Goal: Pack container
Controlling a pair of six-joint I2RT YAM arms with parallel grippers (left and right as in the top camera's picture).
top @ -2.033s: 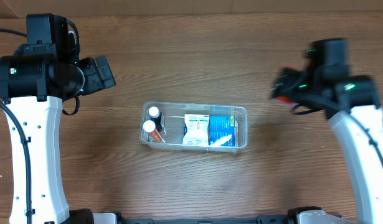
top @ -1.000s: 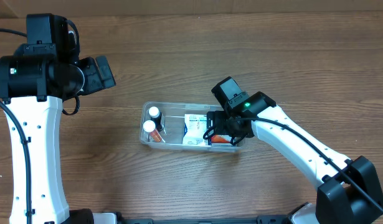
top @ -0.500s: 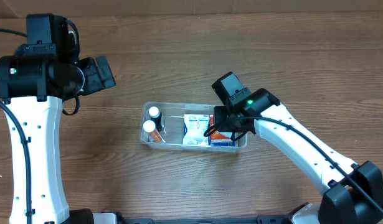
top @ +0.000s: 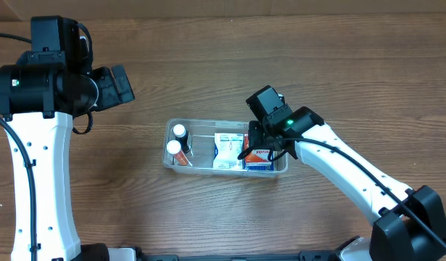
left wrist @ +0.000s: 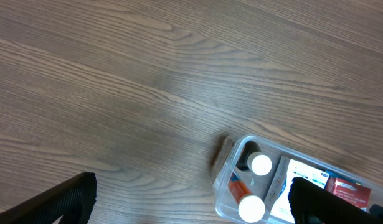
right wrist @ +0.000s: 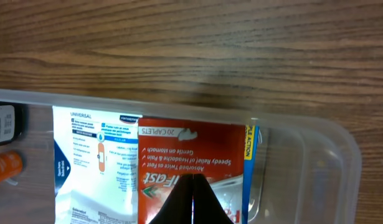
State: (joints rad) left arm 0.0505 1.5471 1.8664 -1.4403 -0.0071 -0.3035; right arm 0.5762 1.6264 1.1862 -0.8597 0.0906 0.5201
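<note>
The clear container sits mid-table. Inside it, two white-capped bottles stand at the left end and a white packet lies in the middle. A red packet rests on a blue box at the right end. My right gripper hovers over the red packet, its fingertips pressed together with nothing between them. My left gripper stays up and left of the container, open and empty, wide fingers over bare wood.
Wood-grain tabletop surrounds the container on all sides. The right arm reaches in from the lower right. An orange bottle and a dark one show at the left edge of the right wrist view.
The right arm swung in from the right to the container's right end. Its jaws went from wide open to shut above the red packet. The left arm has not moved.
</note>
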